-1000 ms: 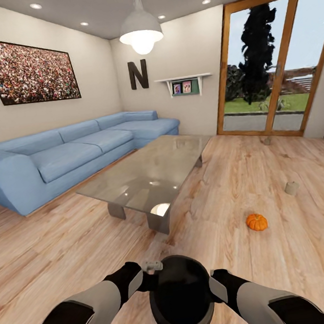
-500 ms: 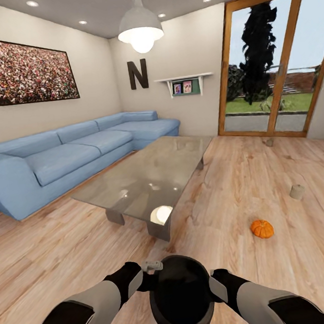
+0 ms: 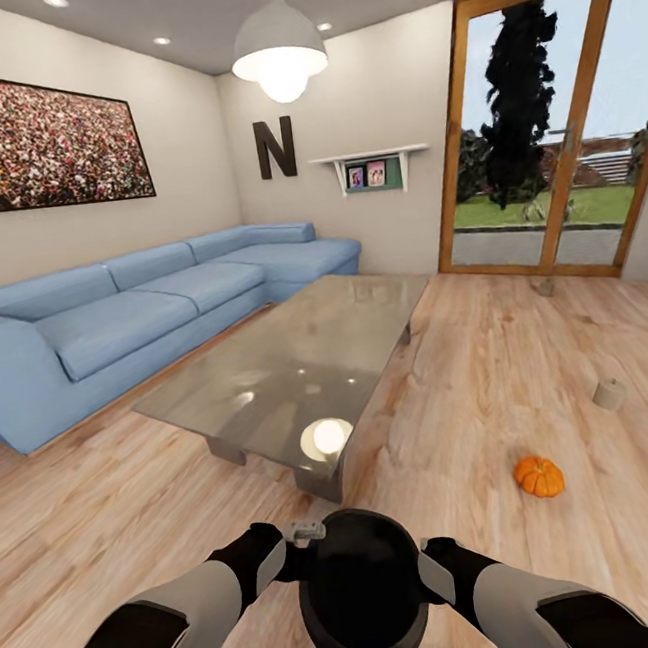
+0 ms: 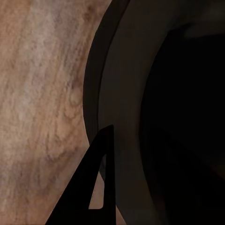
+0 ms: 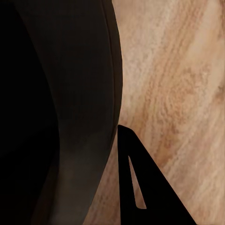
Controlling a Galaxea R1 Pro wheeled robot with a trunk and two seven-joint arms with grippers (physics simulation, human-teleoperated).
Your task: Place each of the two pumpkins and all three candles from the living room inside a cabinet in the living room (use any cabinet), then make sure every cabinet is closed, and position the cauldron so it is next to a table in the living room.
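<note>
Wood floor [image 3: 470,368] | 1 pumpkin [image 3: 539,477] | 2 candles [image 3: 608,393] (one far) | end effector states: cannot tell

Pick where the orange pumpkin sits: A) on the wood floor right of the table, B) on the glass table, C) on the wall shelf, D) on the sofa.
A: the pumpkin lies on the bare floor, right of the table, near a candle.

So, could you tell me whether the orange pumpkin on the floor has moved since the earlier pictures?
No. The pumpkin slid in the picture along with the candle and glass table: the camera moved.
</note>
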